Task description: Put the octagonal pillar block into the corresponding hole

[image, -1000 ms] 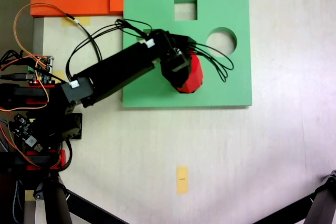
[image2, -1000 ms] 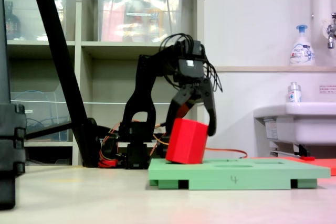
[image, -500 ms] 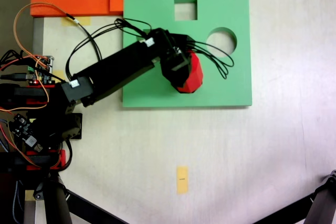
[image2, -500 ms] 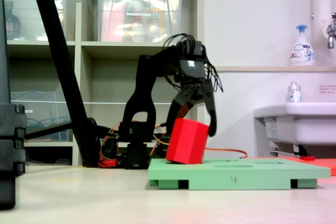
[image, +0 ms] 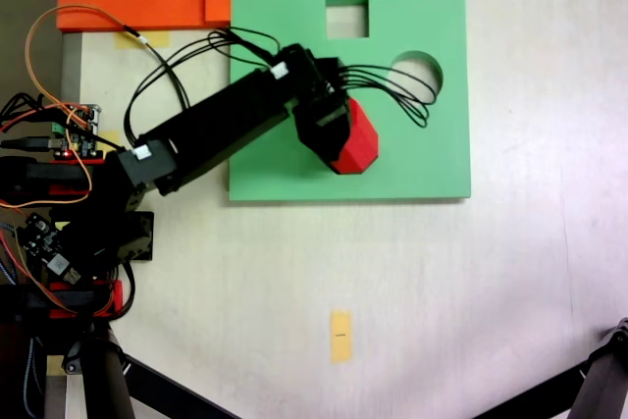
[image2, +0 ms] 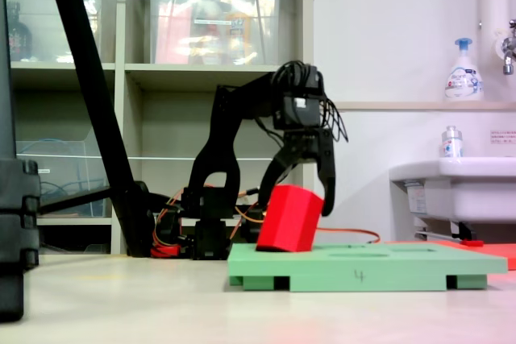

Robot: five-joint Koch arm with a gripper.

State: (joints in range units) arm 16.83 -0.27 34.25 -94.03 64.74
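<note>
Since a second ago, the claw (image2: 305,203) has turned slightly, still holding the tilted octagonal pillar block (image2: 289,218) on the green board (image2: 387,265). From above, the octagonal pillar block (image: 355,142) probably hides its hole; light, squashy foam, best gripped across opposite flats.

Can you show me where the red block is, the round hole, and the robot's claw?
red block (image2: 289,219), side fixed view, on its front face.
round hole (image: 420,64), top-down fixed view, on the floor seen through it.
gripper (image2: 300,205), side fixed view, midway between its fingertips.

red block (image: 359,139) tilted on green board (image: 432,159) | arm (image: 221,125) above | round cutout (image: 420,66) adjacent
</note>
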